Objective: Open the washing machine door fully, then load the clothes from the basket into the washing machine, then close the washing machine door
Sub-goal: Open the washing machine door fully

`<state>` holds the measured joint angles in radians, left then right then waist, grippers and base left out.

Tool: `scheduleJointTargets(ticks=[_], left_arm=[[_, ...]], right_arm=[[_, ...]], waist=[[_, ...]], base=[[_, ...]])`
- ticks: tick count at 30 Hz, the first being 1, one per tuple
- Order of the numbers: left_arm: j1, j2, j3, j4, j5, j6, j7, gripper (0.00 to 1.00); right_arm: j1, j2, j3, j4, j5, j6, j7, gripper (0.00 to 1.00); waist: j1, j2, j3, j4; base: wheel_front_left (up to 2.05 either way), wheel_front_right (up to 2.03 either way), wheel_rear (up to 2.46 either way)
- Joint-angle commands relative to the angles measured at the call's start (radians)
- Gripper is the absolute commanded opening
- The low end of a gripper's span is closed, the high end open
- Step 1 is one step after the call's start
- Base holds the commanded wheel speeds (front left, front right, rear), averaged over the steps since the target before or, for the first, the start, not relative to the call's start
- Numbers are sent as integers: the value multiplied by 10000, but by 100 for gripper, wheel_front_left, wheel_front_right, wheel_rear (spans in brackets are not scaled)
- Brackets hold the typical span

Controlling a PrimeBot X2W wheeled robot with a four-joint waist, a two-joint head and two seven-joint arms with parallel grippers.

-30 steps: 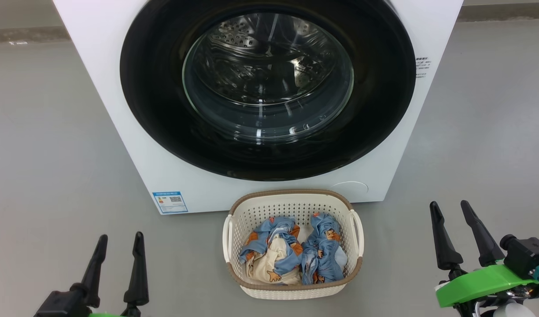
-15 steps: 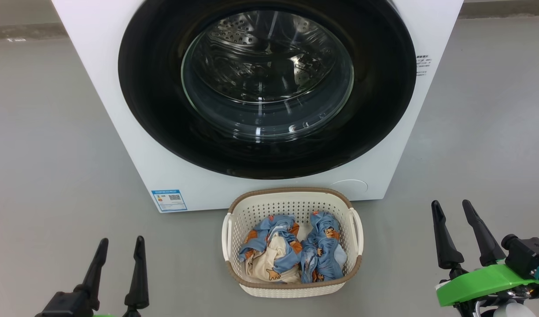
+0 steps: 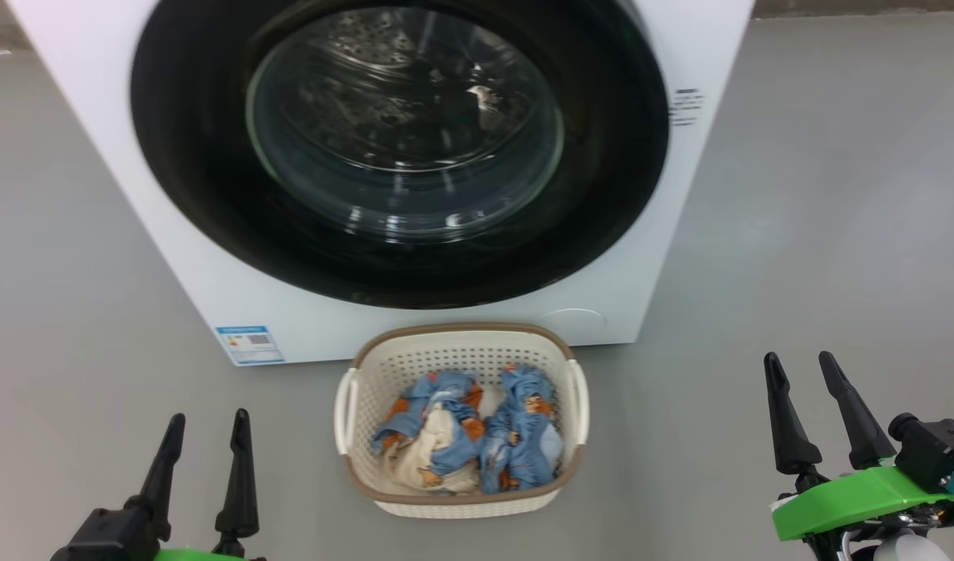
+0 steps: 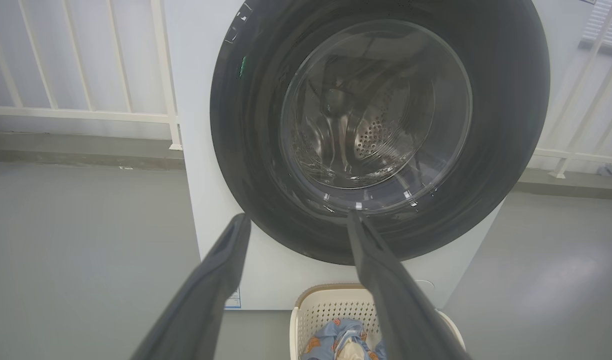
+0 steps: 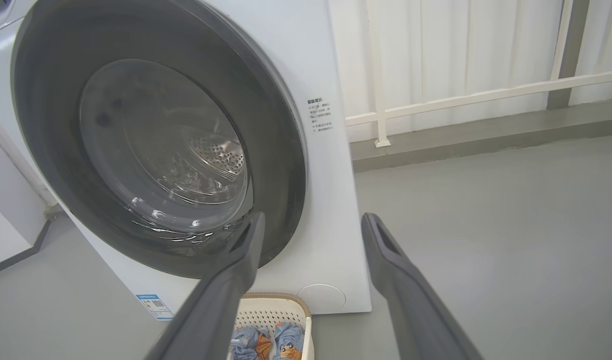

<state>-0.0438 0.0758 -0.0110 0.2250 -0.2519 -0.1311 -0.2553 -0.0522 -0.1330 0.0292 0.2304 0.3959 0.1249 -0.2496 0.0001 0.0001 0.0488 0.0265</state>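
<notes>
My left gripper (image 3: 210,425) is low at my left, my right gripper (image 3: 799,365) low at my right; both point fingers upward, spread wide, holding nothing. Between them the basket (image 3: 461,331) with the clothes (image 3: 465,440) stands just before the shut washing machine door (image 3: 189,171).

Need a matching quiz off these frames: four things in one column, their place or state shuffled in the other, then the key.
Things
1. round washing machine door with glossy black rim and glass bowl
2. cream-white perforated plastic basket with brown rim
3. blue bear-print clothes
4. small blue label

Place or state
A. crumpled inside the basket
B. shut
C. on the white washing machine, lower left front corner
D. on the grey floor, just before the machine

Pairs: 1-B, 2-D, 3-A, 4-C
</notes>
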Motion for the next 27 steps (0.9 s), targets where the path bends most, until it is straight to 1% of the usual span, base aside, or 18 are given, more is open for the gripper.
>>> scheduleJointTargets(ticks=[1,10,16,21,27], left_arm=[[-479,74,326,-205,119,4,-65,100],[-498,75,319,-188,127,4,-65,100],[-473,22,266,-427,-299,4,-65,100],[-467,83,174,-422,-365,4,-65,100],[-453,85,90,-401,-391,4,-65,100]], right_arm=[[-298,-155,166,-289,-139,58,-122,100],[-290,-120,176,-253,-134,58,-122,100],[-279,-109,151,-266,-113,58,-122,100],[-299,-90,106,-273,-69,58,-122,100],[-312,-60,100,-245,-1,58,-122,100]], waist=[[0,-1,27,-7],[0,-1,-10,-59],[0,-1,9,-67],[0,-1,49,-67],[0,-1,95,-50]], base=[[123,123,-246],[123,123,-246],[109,109,-218],[67,67,-133],[23,23,-47]])
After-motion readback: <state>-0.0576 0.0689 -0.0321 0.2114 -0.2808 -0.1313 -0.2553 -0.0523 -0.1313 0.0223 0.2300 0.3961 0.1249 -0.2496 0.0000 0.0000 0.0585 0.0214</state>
